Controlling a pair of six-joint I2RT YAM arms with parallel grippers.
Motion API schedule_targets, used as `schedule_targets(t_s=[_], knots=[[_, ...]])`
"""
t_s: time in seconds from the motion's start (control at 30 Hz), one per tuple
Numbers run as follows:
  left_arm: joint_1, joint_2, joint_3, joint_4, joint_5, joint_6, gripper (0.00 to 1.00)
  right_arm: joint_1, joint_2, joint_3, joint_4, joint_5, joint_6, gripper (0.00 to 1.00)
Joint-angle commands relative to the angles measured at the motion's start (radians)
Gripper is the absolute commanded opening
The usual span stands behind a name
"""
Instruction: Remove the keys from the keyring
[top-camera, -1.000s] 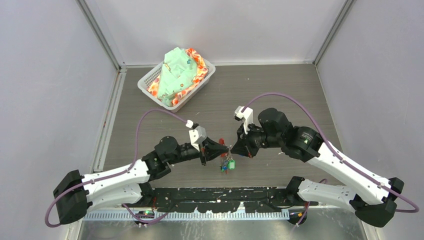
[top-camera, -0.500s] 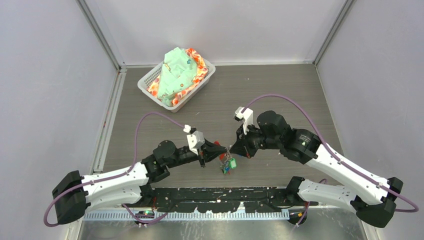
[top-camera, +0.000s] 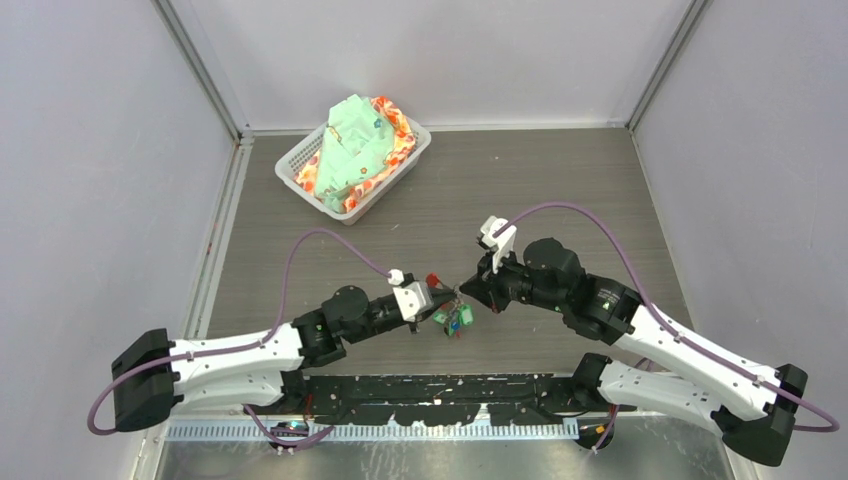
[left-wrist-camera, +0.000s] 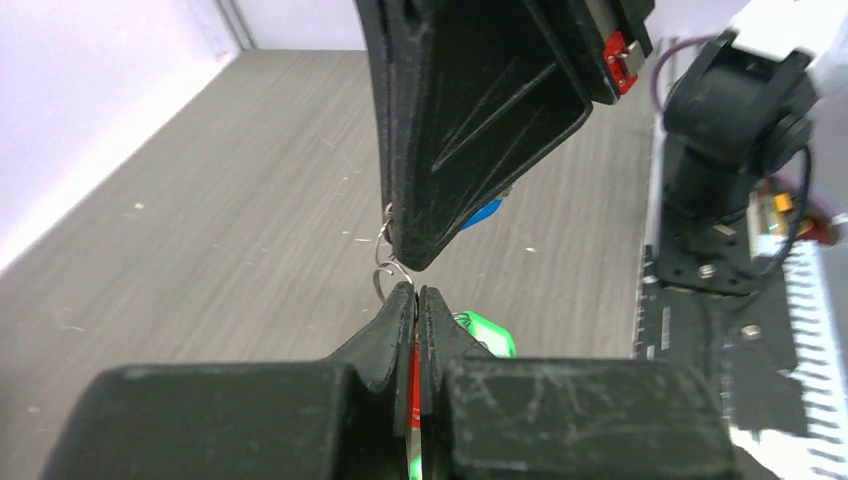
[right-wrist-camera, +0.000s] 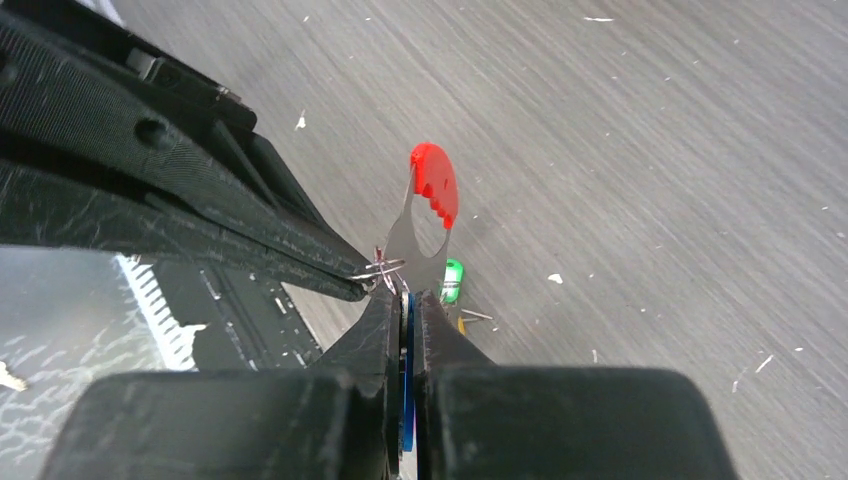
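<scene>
The keys (top-camera: 455, 318) hang as a small bunch between my two grippers, well above the table. My left gripper (top-camera: 440, 300) is shut at its tips on the thin metal keyring (left-wrist-camera: 384, 266). Red and green show in the slit between its jaws, and a green tag (left-wrist-camera: 488, 335) hangs beside it. My right gripper (top-camera: 470, 291) is shut on a blue-tagged key (right-wrist-camera: 408, 340). The grey fob (right-wrist-camera: 403, 240) with the red curved strip (right-wrist-camera: 436, 183) stands up from the ring (right-wrist-camera: 385, 268). A green tag (right-wrist-camera: 453, 279) hangs below. The grippers' tips nearly touch.
A white basket (top-camera: 301, 158) with green and orange cloth stands at the back left. Grey walls enclose the table on three sides. The black base rail (top-camera: 450, 390) runs along the near edge, in front of the bunch.
My left wrist has moved right and nearer to the bunch, and my right wrist has dropped lower. Both grippers stay shut, and the bunch has stayed about where it was.
</scene>
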Motion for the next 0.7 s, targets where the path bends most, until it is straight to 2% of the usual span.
schedule_targets(t_s=[0.0, 0.23, 0.53, 0.67], knots=[[-0.067, 0.036, 0.023, -0.149, -0.04, 0.144, 0.0, -0.03, -0.007, 0.032, 0.261, 0.218, -0.08, 0.01], [-0.1, 0.075, 0.03, -0.158, -0.129, 0.208, 0.0, -0.03, -0.026, 0.014, 0.299, 0.22, -0.092, 0.01], [-0.112, 0.091, 0.017, -0.133, -0.15, 0.211, 0.0, -0.03, -0.043, 0.016, 0.283, 0.228, -0.072, 0.01], [-0.129, 0.092, 0.016, -0.111, -0.162, 0.23, 0.0, -0.031, 0.019, 0.05, 0.221, 0.238, -0.043, 0.01]])
